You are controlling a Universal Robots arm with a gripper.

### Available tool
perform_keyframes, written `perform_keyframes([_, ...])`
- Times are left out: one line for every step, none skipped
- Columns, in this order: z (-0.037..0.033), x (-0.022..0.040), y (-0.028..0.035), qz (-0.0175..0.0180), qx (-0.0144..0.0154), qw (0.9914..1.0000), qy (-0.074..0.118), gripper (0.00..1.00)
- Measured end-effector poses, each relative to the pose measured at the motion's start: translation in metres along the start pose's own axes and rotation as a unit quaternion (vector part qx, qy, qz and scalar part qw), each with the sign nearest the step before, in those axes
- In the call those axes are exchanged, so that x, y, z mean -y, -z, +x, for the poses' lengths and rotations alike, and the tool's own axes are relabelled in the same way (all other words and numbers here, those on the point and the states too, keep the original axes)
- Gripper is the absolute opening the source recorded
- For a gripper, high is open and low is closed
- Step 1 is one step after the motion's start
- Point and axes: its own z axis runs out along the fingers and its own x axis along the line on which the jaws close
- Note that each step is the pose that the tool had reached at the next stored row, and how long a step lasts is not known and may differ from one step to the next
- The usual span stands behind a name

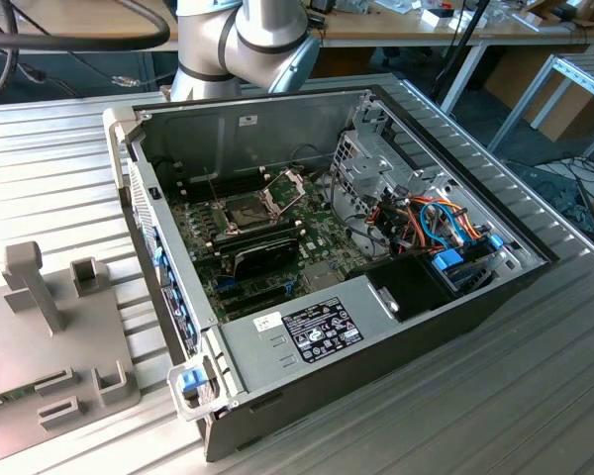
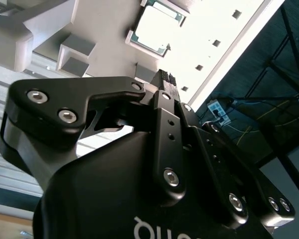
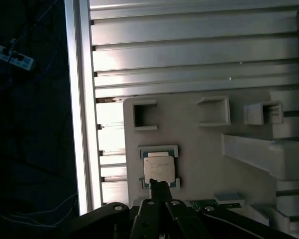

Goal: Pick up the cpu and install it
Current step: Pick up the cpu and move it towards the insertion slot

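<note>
Over the pale grey plastic tray (image 3: 199,134), in the first wrist view, the black gripper (image 3: 157,186) hangs clenched and empty, just beside the small square silver-grey cpu (image 3: 159,169) lying there.

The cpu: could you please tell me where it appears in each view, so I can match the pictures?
Exterior view: the grey holder plate, the shared landmark, lies at the exterior view's left.
First wrist view: the cpu sits in a nest on that plate, just ahead of the gripper.
Second wrist view: the cpu, same nest, beyond the gripper.
</note>
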Motion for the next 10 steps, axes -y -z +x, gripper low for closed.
perform_keyframes([-0.0001, 0.0001, -0.0029, 0.0000, 0.0000, 1.00000, 0.000, 0.11])
perform_keyframes([-0.0001, 0.0002, -0.0062, 0.0000, 0.0000, 1.00000, 0.000, 0.11])
perform_keyframes([-0.0002, 0.0003, -0.0083, 0.0000, 0.0000, 1.00000, 0.000, 0.11])
perform_keyframes([-0.0002, 0.0003, -0.0099, 0.0000, 0.0000, 1.00000, 0.000, 0.11])
perform_keyframes([-0.0002, 0.0004, -0.0131, 0.0000, 0.0000, 1.00000, 0.000, 0.11])
perform_keyframes([-0.0003, 0.0005, -0.0155, 0.0000, 0.0000, 1.00000, 0.000, 0.11])
perform_keyframes([-0.0003, 0.0006, -0.0167, 0.0000, 0.0000, 1.00000, 0.000, 0.11])
perform_keyframes([-0.0003, 0.0006, -0.0174, 0.0000, -0.0001, 1.00000, 0.000, 0.11])
perform_keyframes([-0.0003, 0.0006, -0.0173, 0.0001, -0.0001, 1.00000, 0.000, 0.11])
perform_keyframes([-0.0003, 0.0006, -0.0174, 0.0002, -0.0001, 1.00000, 0.000, 0.11])
